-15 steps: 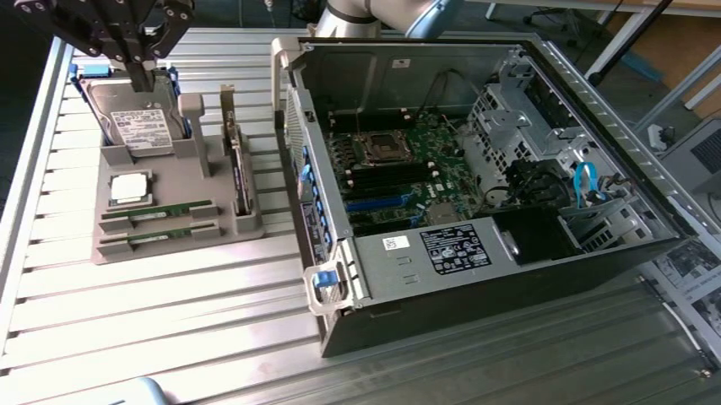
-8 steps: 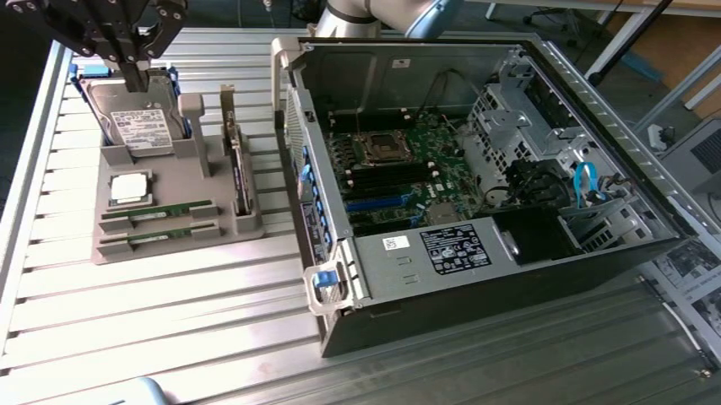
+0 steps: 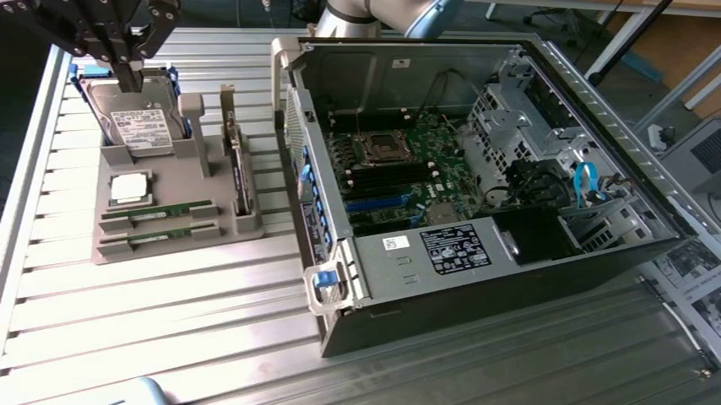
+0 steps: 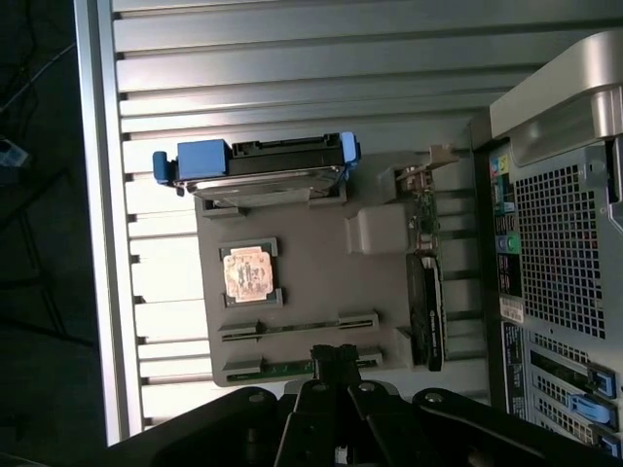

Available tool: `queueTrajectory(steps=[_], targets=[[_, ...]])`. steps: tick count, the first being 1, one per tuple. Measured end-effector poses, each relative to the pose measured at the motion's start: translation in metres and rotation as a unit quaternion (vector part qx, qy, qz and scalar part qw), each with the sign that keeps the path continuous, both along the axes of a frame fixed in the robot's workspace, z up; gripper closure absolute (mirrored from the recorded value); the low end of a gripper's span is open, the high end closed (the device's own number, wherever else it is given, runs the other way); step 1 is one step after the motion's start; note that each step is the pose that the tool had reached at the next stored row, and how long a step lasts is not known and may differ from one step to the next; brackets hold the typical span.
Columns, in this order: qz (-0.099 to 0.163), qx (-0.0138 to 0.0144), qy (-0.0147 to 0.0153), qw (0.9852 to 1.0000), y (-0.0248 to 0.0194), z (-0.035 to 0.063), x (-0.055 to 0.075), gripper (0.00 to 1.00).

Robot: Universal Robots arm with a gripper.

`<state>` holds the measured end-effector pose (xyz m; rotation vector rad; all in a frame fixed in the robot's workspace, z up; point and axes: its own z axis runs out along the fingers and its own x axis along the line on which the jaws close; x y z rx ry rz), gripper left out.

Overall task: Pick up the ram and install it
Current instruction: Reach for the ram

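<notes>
Two ram sticks (image 3: pixel 158 211) in one tray (image 3: pixel 175 187)

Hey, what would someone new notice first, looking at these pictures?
The open computer case with its green motherboard dominates the exterior view's right. On that view's left sits a grey holder carrying a hard drive, a silver processor chip and two green ram sticks. The black gripper hangs over the holder, shut and empty.
</notes>
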<state>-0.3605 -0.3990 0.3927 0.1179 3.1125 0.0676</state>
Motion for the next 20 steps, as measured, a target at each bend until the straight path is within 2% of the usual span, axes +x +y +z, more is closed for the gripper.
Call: queueTrajectory(steps=[10, 20], targets=[[0.000, 0.0000, 0.0000, 1.0000, -0.0007, 0.0000, -0.0013, 0.89], [0.000, 0.0000, 0.0000, 1.0000, -0.0063, 0.0000, -0.0013, 0.89]])
